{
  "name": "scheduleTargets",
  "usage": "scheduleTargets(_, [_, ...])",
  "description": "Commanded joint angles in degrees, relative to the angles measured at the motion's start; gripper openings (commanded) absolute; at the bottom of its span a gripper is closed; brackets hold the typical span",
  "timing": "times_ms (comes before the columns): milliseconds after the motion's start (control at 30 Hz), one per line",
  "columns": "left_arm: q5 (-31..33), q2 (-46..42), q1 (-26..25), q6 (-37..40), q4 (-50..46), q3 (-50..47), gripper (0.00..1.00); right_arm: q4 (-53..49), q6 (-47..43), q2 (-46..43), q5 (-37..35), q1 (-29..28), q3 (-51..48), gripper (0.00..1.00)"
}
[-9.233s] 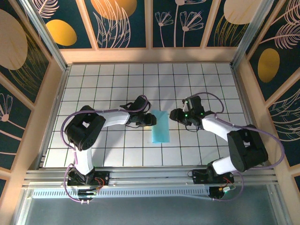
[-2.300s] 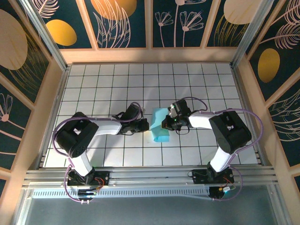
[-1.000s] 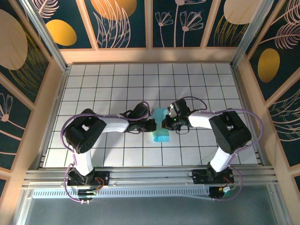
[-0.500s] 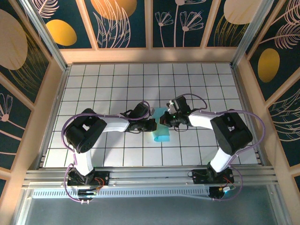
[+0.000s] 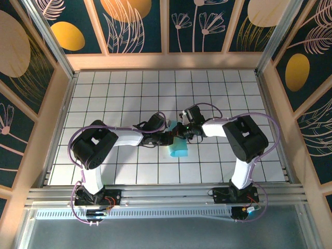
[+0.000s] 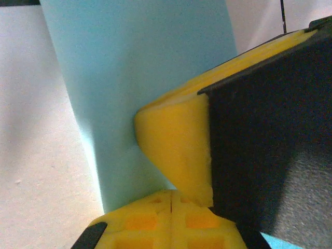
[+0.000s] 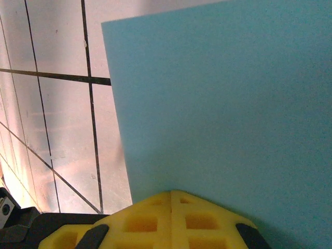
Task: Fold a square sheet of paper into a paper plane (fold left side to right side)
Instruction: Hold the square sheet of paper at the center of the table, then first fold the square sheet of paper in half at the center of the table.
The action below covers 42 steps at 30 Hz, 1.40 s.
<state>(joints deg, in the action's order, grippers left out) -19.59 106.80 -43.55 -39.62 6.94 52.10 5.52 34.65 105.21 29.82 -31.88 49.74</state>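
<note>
The square sheet of paper (image 5: 180,149) is a narrow folded light-blue strip lying mid-table, and its middle is hidden under both grippers. My left gripper (image 5: 170,138) comes in from the left and stands shut, its yellow pads (image 6: 155,223) resting on the paper (image 6: 140,57). My right gripper (image 5: 180,132) reaches in from the right and meets it over the strip's middle. It is shut (image 7: 171,198) where the blue sheet (image 7: 223,93) meets its pads. One of its yellow fingers (image 6: 176,145) touches down right in front of my left pads.
The white grid table (image 5: 124,98) is boxed in by a wooden rim and decorated wall panels (image 5: 129,26). Both arms lie low and almost touch at the centre. Open tiles surround the paper on all sides.
Over the last second my right gripper has slid left across the strip's middle until it meets the left gripper. The left gripper has hardly moved.
</note>
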Motion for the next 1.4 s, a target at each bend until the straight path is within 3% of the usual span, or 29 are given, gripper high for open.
scheduleTargets(0, [0.14,0.34,-0.81,1.03,-4.98,-2.35,0.01,-3.82,-0.46,2.15,-2.84,-0.16,0.38,0.0])
scheduleTargets(333, [-2.62,-5.39,-4.49,-1.6,-5.63,-12.04,0.01,-5.92,-1.56,2.49,-3.63,0.19,-0.82,0.0])
scheduleTargets(533, [-3.23,-11.09,-5.31,-6.35,0.11,-17.73,0.01,-5.87,-1.56,2.55,-3.56,0.24,-1.13,0.0])
scheduleTargets(867, [-3.1,-15.01,-4.98,-9.89,2.12,-16.54,0.01,-6.3,-2.2,2.02,-3.55,0.22,-1.22,0.0])
scheduleTargets(1067, [-2.47,-19.94,-1.11,-9.74,1.67,-15.41,0.02,-6.26,-2.4,2.15,-3.63,0.24,-1.05,0.0])
scheduleTargets(1233, [-5.78,-16.36,-0.57,-5.35,0.74,-11.17,0.03,-6.45,-2.49,2.19,-3.76,0.24,-0.79,0.0])
scheduleTargets(1367, [-9.82,-11.6,-0.64,-5.97,5.91,-9.3,0.02,-6.83,-2.57,2.54,-3.94,0.04,-0.43,0.0])
